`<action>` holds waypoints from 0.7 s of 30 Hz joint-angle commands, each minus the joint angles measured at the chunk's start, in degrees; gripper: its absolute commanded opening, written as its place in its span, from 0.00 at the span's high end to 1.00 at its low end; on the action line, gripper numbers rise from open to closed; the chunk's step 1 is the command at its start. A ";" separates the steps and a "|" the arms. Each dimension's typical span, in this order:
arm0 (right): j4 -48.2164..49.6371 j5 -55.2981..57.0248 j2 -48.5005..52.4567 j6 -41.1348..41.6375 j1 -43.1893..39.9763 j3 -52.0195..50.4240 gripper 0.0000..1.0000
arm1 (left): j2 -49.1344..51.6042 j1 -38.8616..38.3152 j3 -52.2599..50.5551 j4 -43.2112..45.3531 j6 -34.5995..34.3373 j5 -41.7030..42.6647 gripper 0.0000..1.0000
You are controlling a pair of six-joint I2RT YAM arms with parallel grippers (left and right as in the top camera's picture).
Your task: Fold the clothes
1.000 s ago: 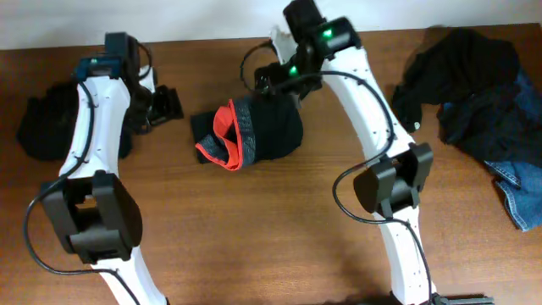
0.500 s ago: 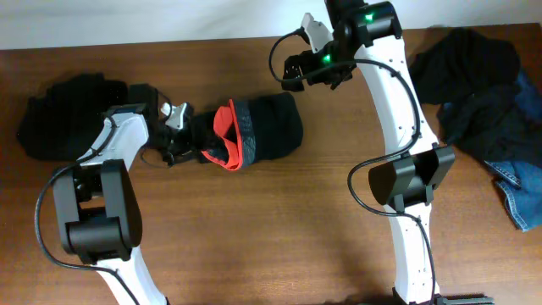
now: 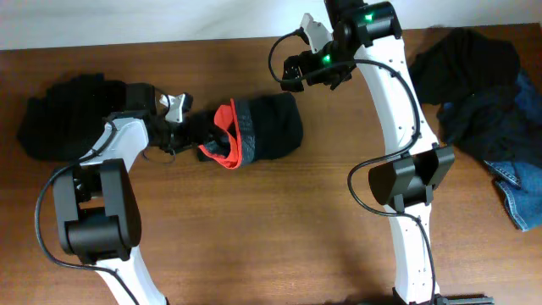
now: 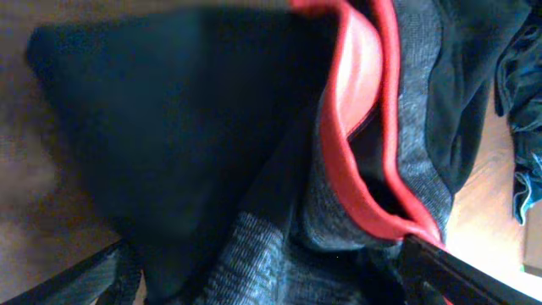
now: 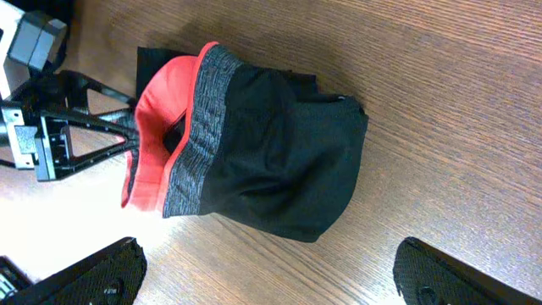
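Surface: brown wood grain; all items are carried on it.

Trousers: a compact black bundle is seen at the middle of the surface, between the two arms. The bundle is lying flat, with its open end turned toward the left arm.

Waistband: a grey mottled strip is noted across the open end of the bundle.

Lining: a bright red-orange edge is turned outward just beside the waistband, on the side nearest the left claw.

Left claw: it is placed low at the open end of the trousers. In the left wrist view the fingers are seen set wide apart at the bottom corners, with black cloth and the lining filling the space ahead of them. No pinch on the cloth is seen; whether the tips touch it cannot be told.

Right claw: it is held above the far edge of the surface, just beyond the closed end of the bundle and apart from it. Its fingers are spread wide, with nothing between them.

Heap of garments: dark, crumpled, at the right end of the surface, well apart from the trousers.

Denim piece: blue, at the near right edge of the heap.

Black garment: bunched at the left end, beside the left arm.
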 commanded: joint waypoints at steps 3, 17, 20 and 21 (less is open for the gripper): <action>-0.50 -0.96 -1.29 -0.76 -0.07 1.09 0.01 | 0.85 1.40 -0.26 3.93 6.47 14.05 0.03; -1.05 -3.34 -1.27 -0.76 0.00 1.09 0.01 | 6.03 1.97 -0.26 0.92 10.14 9.68 0.01; -1.07 -3.30 -1.29 -2.05 0.00 1.09 0.02 | 6.32 3.19 -0.26 -1.18 10.16 6.05 0.01; -1.07 -3.32 -1.29 -2.03 -0.02 1.09 0.01 | 6.32 3.72 -0.26 -1.42 10.16 6.03 0.01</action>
